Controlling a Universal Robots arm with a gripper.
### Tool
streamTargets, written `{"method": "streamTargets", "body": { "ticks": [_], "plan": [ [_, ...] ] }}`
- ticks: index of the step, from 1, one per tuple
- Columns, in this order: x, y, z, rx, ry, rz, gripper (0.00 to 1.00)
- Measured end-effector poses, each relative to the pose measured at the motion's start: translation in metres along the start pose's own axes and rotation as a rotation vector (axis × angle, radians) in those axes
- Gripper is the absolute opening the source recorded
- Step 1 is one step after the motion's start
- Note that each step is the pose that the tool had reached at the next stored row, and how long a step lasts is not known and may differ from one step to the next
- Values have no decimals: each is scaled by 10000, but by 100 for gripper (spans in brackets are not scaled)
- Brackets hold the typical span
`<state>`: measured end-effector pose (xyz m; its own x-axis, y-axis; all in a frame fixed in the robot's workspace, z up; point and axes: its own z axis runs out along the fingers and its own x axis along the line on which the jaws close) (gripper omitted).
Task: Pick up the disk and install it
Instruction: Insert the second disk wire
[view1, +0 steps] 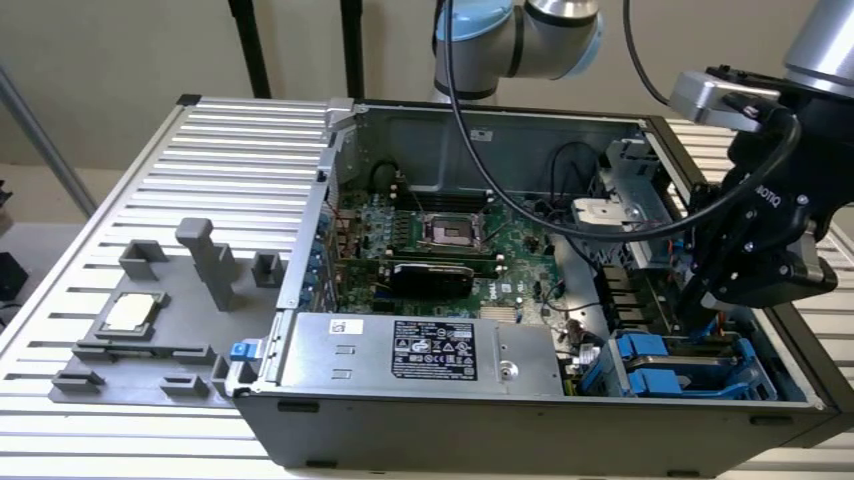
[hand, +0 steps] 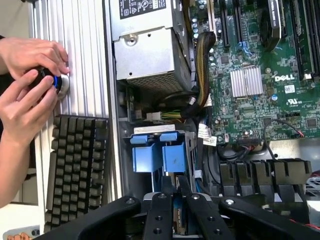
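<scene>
Jaws (hand: 174, 200) clenched narrow on the disk (hand: 170, 186), held edge-on, long axis pointing down into the blue drive bay (hand: 155, 152) directly below.

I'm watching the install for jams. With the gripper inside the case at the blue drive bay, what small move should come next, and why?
Probably a slow, straight push toward the blue drive bay. The gripper appears shut on the disk, held edge-on just short of the bay and roughly in line with it; cables lie close beside it.
</scene>
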<state>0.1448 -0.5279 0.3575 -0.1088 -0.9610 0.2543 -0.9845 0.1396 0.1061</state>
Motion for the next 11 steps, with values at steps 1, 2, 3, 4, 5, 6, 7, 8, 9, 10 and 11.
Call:
{"method": "streamTargets", "body": {
  "ticks": [1, 2, 3, 4, 5, 6, 7, 8, 9, 10, 11],
  "plan": [
    [-4, -7, 18, 6, 2, -23, 17],
    [-8, -17, 35, 11, 4, -43, 17],
    [-13, -29, 49, 18, 7, -62, 17],
    [-18, -44, 60, 24, 8, -79, 17],
    [-22, -58, 69, 30, 10, -97, 17],
    [-26, -71, 79, 40, 11, -116, 17],
    [-31, -79, 91, 51, 13, -141, 17],
    [-34, -81, 105, 64, 16, -171, 17],
    [-37, -82, 118, 76, 17, -200, 17],
    [-40, -84, 131, 91, 18, -231, 17],
    [-43, -85, 142, 107, 16, -260, 17]
  ]
}}
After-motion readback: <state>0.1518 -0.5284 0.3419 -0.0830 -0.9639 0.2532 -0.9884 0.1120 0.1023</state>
